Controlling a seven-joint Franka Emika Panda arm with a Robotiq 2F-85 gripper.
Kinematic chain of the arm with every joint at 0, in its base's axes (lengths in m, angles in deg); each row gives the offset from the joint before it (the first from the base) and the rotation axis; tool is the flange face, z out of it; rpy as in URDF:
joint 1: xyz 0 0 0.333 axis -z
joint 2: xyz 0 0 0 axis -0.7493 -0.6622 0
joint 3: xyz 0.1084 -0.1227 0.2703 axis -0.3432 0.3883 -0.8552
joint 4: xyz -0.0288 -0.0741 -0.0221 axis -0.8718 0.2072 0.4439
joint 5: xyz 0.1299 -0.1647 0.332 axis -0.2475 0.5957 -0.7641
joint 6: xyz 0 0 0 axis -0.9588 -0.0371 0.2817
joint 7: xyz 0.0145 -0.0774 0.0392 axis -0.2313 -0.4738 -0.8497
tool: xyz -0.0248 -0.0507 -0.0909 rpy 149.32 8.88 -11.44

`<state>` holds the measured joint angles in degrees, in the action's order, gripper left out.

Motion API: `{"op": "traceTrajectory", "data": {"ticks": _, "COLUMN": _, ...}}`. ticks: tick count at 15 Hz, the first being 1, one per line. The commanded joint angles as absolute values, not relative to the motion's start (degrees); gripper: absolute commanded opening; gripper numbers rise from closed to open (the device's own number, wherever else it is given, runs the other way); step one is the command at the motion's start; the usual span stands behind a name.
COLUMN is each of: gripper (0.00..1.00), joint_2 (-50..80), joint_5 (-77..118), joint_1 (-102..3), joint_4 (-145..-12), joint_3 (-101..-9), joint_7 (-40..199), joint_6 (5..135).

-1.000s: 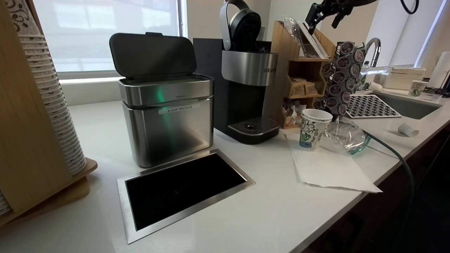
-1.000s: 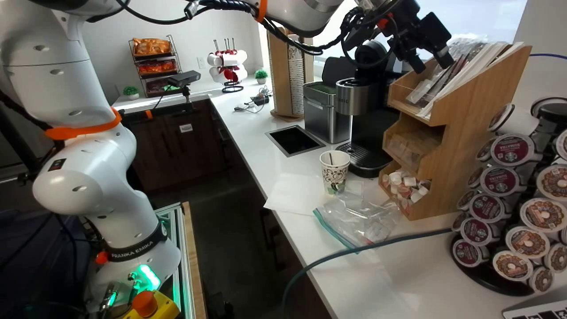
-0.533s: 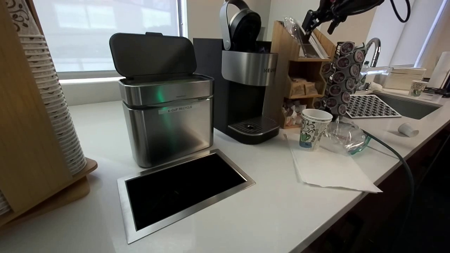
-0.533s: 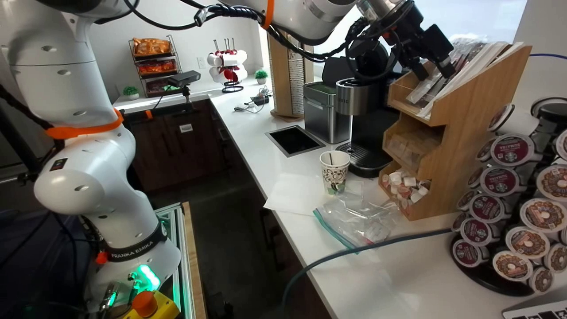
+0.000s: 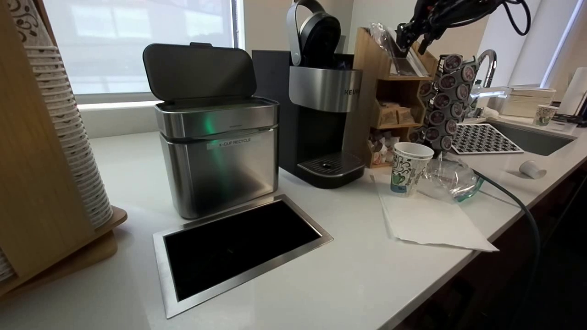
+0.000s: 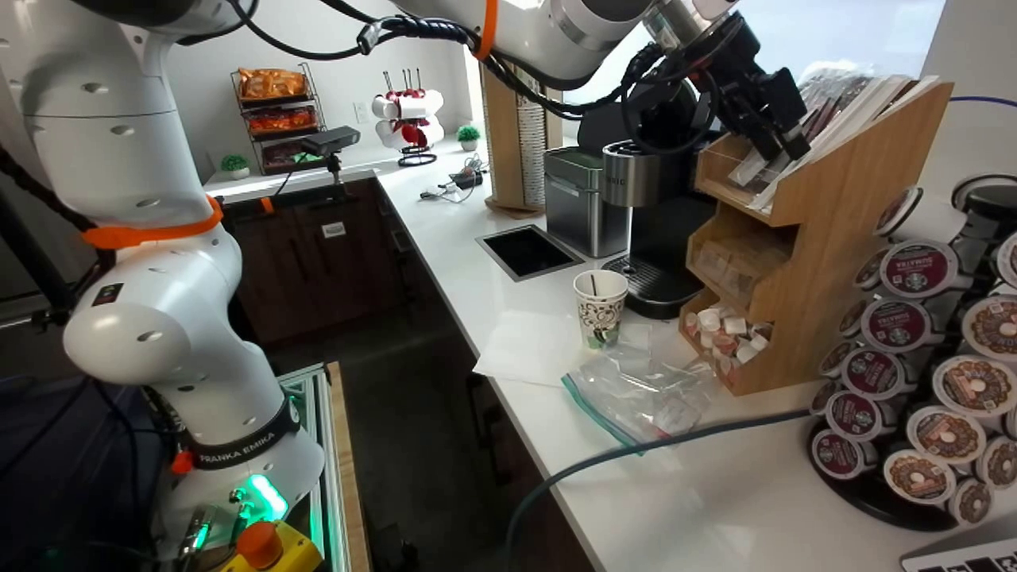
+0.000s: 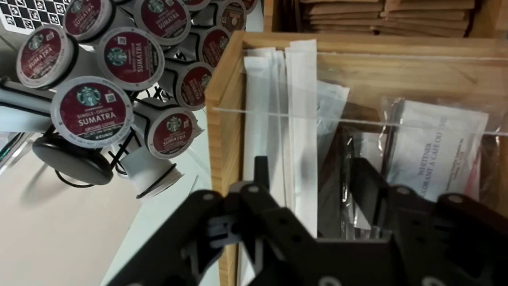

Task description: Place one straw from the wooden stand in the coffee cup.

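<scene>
Over the top bin (image 7: 357, 41) of the wooden stand (image 6: 846, 238), I have the claw (image 7: 311, 169) angled down at the packets; one arm, so no choice of hand. From the wrist, white paper-wrapped strips, which I take to be the straws (image 7: 301, 115), run lengthwise along the bin's side wall, front lip toward back. Their long axis lies square across my closing line. One stack shows within the gap, nearer the fingertip (image 7: 261, 171) on the side of the coffee pods (image 7: 131, 58); that tip overlaps the neighbouring stack. Its opposite shows over clear-wrapped packets (image 7: 436, 147).

Claw state: fingers apart, no grasp seen. Depth unreadable; cannot tell whether the tips touch paper.

Cup (image 6: 601, 318): upright on the counter (image 6: 675, 508), well below the bin, a thin dark stick (image 6: 593, 284) inside.

Judgement: picking step, before the pinch. I'd go straight in and close on the stack in the gap; main risk, drawing several straws at once.

Against the half-second-old frames: claw sits lower and nearer the bin. In both exterior views the finger gap looks narrower; partial closing. Cup unmoved.
</scene>
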<state>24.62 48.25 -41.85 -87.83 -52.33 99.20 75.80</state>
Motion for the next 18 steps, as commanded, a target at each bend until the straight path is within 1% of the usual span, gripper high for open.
{"op": "traceTrajectory", "data": {"ticks": 1, "gripper": 0.58, "joint_2": 23.69, "joint_5": 48.86, "joint_1": -42.89, "joint_4": -87.23, "joint_3": -51.12, "joint_7": 100.45, "joint_6": 77.06}}
{"op": "traceTrajectory", "data": {"ticks": 3, "gripper": 0.59, "joint_2": 23.56, "joint_5": 48.87, "joint_1": -42.92, "joint_4": -87.21, "joint_3": -51.07, "joint_7": 100.44, "joint_6": 76.99}}
{"op": "traceTrajectory", "data": {"ticks": 10, "gripper": 0.55, "joint_2": 22.96, "joint_5": 48.92, "joint_1": -43.21, "joint_4": -87.09, "joint_3": -50.77, "joint_7": 100.42, "joint_6": 76.94}}
{"op": "traceTrajectory", "data": {"ticks": 11, "gripper": 0.5, "joint_2": 22.9, "joint_5": 48.92, "joint_1": -43.26, "joint_4": -87.08, "joint_3": -50.72, "joint_7": 100.39, "joint_6": 76.94}}
{"op": "traceTrajectory", "data": {"ticks": 13, "gripper": 0.31, "joint_2": 22.81, "joint_5": 48.92, "joint_1": -43.35, "joint_4": -87.09, "joint_3": -50.64, "joint_7": 100.34, "joint_6": 76.98}}
{"op": "traceTrajectory", "data": {"ticks": 14, "gripper": 0.25, "joint_2": 22.78, "joint_5": 48.91, "joint_1": -43.38, "joint_4": -87.09, "joint_3": -50.6, "joint_7": 100.29, "joint_6": 77.02}}
{"op": "traceTrajectory", "data": {"ticks": 17, "gripper": 0.0, "joint_2": 22.65, "joint_5": 48.89, "joint_1": -43.5, "joint_4": -87.07, "joint_3": -50.51, "joint_7": 100.14, "joint_6": 77.02}}
{"op": "traceTrajectory", "data": {"ticks": 18, "gripper": 0.0, "joint_2": 22.59, "joint_5": 48.86, "joint_1": -43.52, "joint_4": -87.01, "joint_3": -50.49, "joint_7": 100.09, "joint_6": 76.98}}
